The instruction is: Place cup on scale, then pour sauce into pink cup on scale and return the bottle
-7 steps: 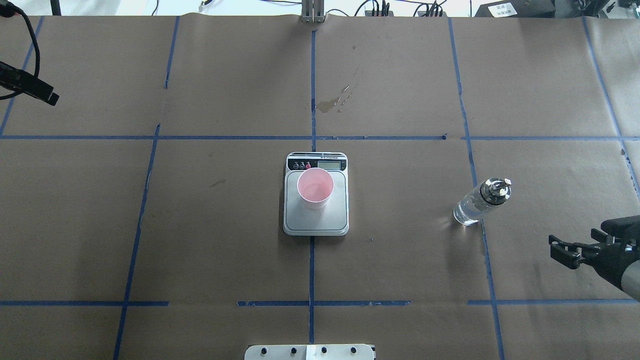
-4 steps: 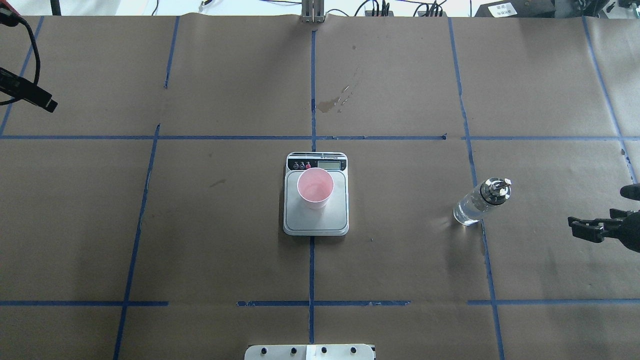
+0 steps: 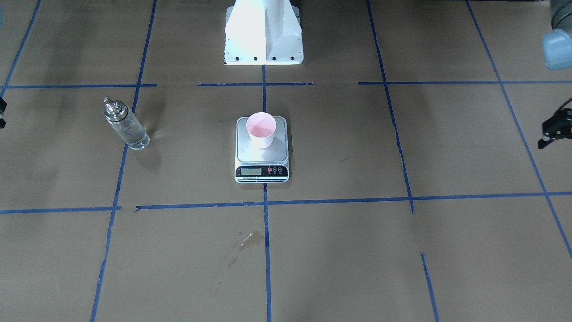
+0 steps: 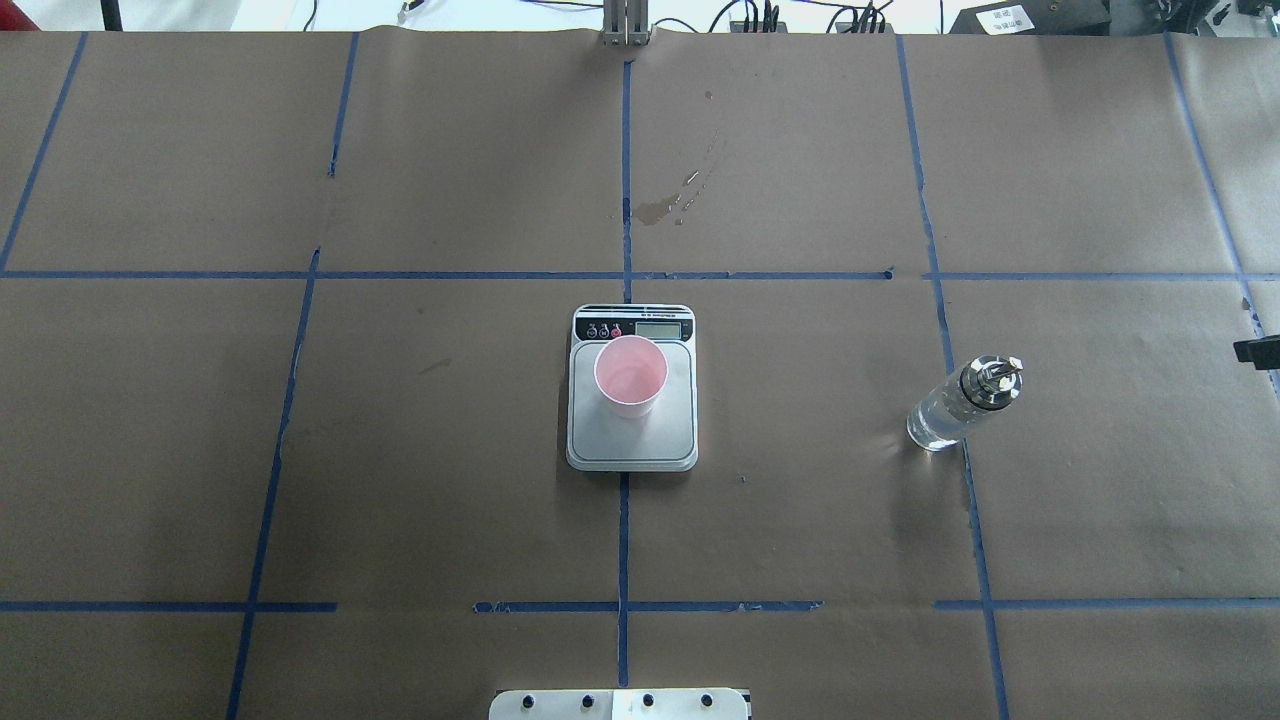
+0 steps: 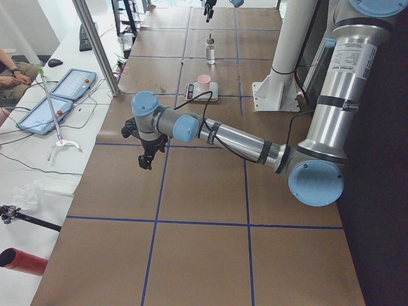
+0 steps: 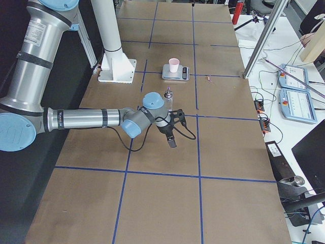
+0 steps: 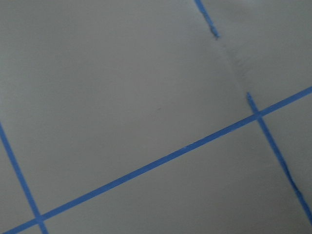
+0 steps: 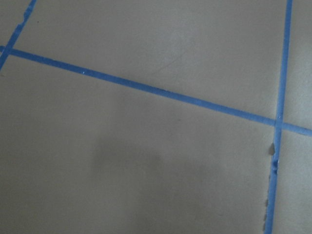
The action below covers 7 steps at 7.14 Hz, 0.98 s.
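Observation:
The cup (image 4: 630, 372), pink inside, stands upright on the scale (image 4: 670, 432) at the table's middle; it also shows in the front-facing view (image 3: 261, 127). The bottle (image 4: 950, 408) stands upright on the paper to the right of the scale, with clear sauce in it, and nothing holds it. Only a sliver of my right gripper (image 4: 1258, 351) shows at the right edge, well apart from the bottle. My left gripper (image 3: 547, 136) hangs far out on my left side, over bare paper. Both grippers are open. Both wrist views show only paper and tape.
Brown paper with a blue tape grid covers the table. A dried spill stain (image 4: 665, 205) lies beyond the scale. My base plate (image 4: 620, 703) sits at the near edge. Tablets (image 5: 64, 95) and cables lie on the side bench.
My right gripper has drawn back to the right and away from the bottle, almost out of the overhead view. My left gripper has left that view at the left edge. Cup, scale and bottle have not moved.

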Available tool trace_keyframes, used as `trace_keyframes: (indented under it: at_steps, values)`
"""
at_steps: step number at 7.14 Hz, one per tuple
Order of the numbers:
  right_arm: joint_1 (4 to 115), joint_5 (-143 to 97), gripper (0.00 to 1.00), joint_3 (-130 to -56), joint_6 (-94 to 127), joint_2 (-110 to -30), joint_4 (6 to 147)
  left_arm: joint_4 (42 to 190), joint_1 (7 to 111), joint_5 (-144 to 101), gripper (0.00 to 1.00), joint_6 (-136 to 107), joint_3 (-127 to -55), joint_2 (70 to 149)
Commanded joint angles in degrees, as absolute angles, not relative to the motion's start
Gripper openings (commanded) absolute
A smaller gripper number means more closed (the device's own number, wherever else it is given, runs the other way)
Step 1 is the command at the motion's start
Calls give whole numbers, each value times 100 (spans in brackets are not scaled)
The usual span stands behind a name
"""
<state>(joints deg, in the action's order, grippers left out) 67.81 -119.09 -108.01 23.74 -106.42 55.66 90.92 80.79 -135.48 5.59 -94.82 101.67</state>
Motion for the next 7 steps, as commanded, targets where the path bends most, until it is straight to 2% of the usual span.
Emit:
trace_keyframes:
  at_steps: [1, 3, 7]
  values:
    - [7409, -12287, 100, -10776, 1348, -10110, 7287, 9166, 8899, -14114, 99, 896, -9167, 9742]
    - [7409, -12801, 100, -10714, 1345, -9573, 8101, 9246, 9210, -13932, 100, 870, -8912, 9668]
    - [8199, -13650, 100, -10197, 1022, -9606, 8200, 9299, 9185, -13332, 100, 896, -8965, 9554]
